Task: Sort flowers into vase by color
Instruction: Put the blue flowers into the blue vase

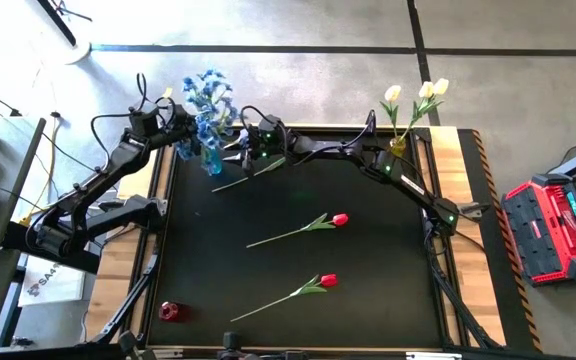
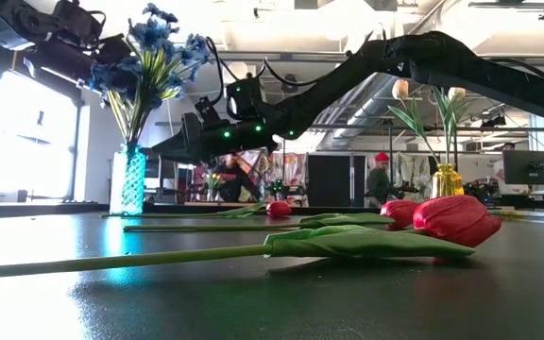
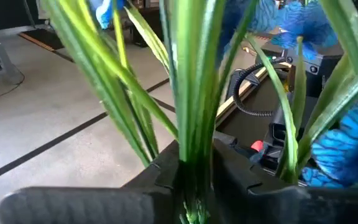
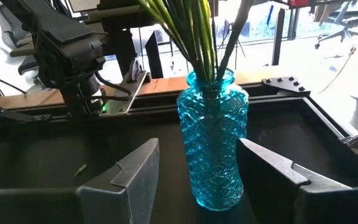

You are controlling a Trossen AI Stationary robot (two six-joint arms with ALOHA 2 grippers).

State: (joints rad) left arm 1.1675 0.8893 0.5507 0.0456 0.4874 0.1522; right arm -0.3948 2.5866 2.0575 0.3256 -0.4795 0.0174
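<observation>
Three red tulips [image 1: 329, 281] lay on my surface [image 1: 368, 260]. Blue vase [image 4: 212, 138] held blue sprays [image 1: 206, 100], yellow vase [image 1: 398, 146] three cream tulips [image 1: 416, 94]. My left tool [image 3: 194, 180] clenched the stems [image 3: 194, 93]; right tool [image 4: 219, 168] stood released.

High view: overhead, facing straight down on the whole black table [image 1: 298, 270] and both arms. Low view: at tabletop level, facing level across the table into the room behind, very near a red tulip [image 2: 456, 219]. Left wrist view: pressed close against green stems [image 3: 191, 93], facing the floor beyond. Right wrist view: close, facing the blue vase [image 4: 213, 137] between its own fingers [image 4: 132, 171]. The blue vase with its blue blossoms [image 1: 208, 100] appears in the high, low and right wrist views.
</observation>
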